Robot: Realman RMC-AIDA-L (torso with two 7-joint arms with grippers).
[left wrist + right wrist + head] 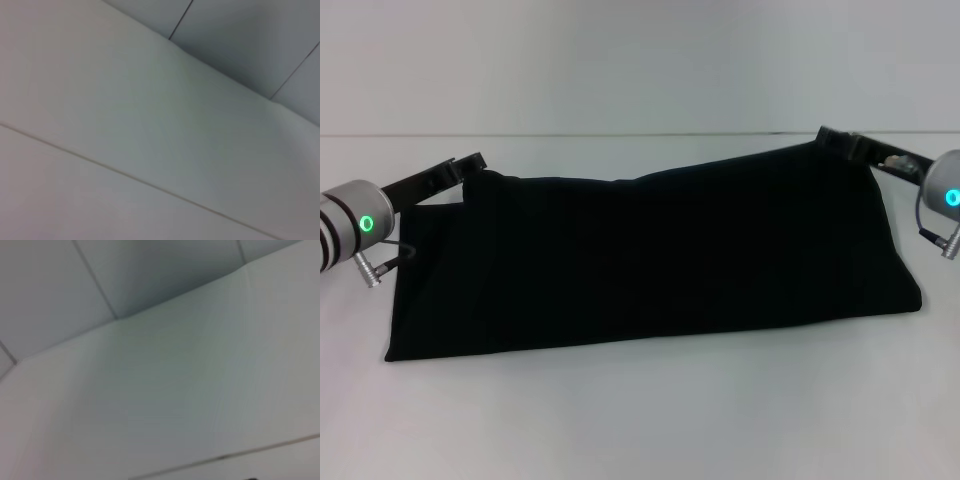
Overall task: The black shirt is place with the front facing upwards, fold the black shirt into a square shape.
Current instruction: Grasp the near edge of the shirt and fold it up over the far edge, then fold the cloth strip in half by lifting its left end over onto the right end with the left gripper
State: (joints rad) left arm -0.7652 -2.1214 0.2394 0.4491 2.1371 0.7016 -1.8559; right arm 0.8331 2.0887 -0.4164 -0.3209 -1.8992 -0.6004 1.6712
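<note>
We observe the black shirt lying on the white worktop as a long folded band, its near edge resting flat and running from our left to our right. At its far left corner sits the left gripper and at its far right corner the right gripper, each touching the cloth. Both sets of jaws are about half open, but we cannot tell whether they grip the fabric; both wrist views show only pale panelled surfaces.
</note>
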